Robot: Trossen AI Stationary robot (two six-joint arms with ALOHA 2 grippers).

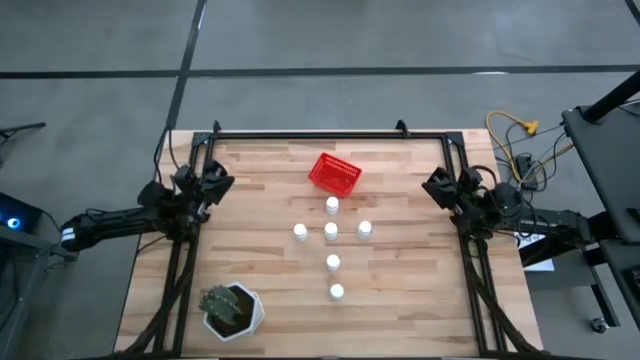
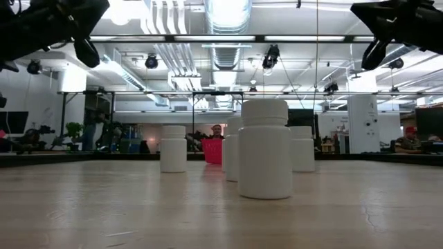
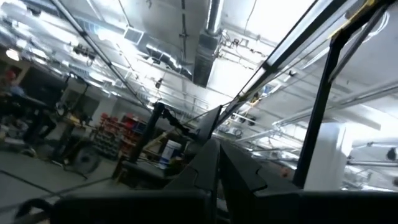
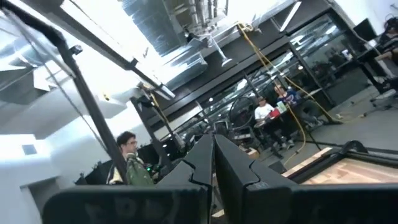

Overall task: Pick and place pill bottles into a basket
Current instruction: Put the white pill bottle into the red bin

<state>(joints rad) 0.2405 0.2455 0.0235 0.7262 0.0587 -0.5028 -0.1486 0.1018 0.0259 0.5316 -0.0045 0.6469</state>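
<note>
Starting at the left of the overhead frame, we see the left gripper (image 1: 218, 184) clenched on nothing, parked over the table's (image 1: 400, 310) left edge at mid-height, its fingers (image 3: 211, 180) pressed together in the wrist view. Below it, in the lower left corner of the tabletop, sits a white plant pot (image 1: 233, 310), just inside the front edge. The middle of the frame holds the six pill bottles (image 1: 332, 232), all upright and apart from one another: three in a row across, one above that row's centre, and two more trailing down toward the lower centre. The red basket (image 1: 334, 173) stands tilted just above the topmost bottle, near the far edge; from above it looks empty, though we cannot see its floor well. Bare wood lies open on both sides of the bottle cluster. At the right edge, mid-height, the right gripper (image 1: 440, 187) hangs likewise clenched and holding nothing.
</note>
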